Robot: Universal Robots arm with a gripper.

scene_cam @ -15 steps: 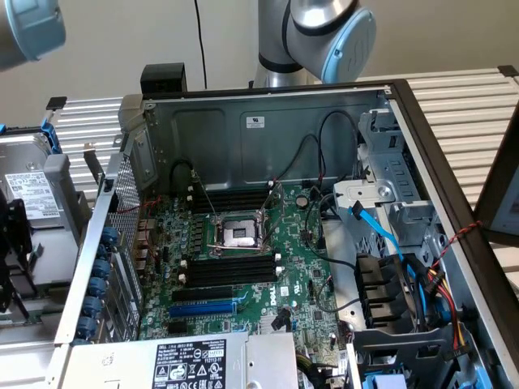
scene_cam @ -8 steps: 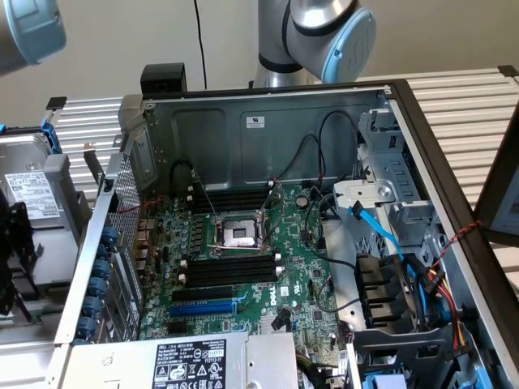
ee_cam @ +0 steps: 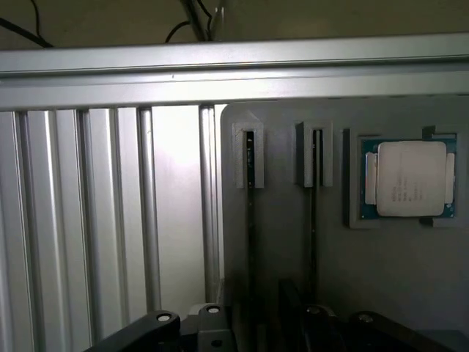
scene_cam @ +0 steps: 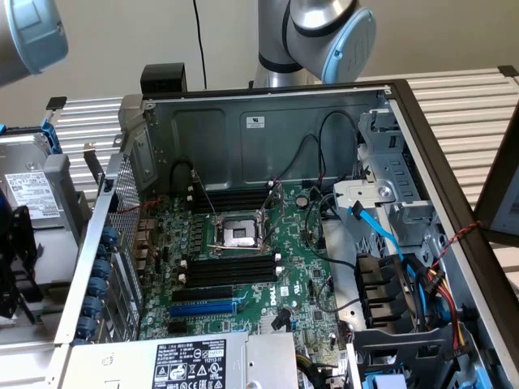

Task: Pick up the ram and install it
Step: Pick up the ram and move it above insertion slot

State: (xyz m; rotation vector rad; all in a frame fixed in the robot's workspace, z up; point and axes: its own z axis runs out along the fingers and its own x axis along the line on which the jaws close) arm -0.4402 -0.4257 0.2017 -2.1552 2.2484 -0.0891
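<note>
Two narrow slots in the matte grey holder are showing in my wrist view, and the ram is standing on edge in one of them, a thin green-edged strip, while a square metal-capped processor is sitting in a recess beside the other slot. I am seeing the dark end effector hanging near the holder and the ribbed aluminium table, but I am not managing to tell whether it is apart or together. In the exterior view, the open steel case is lying with its glossy green motherboard and long black memory slots exposed.
</note>
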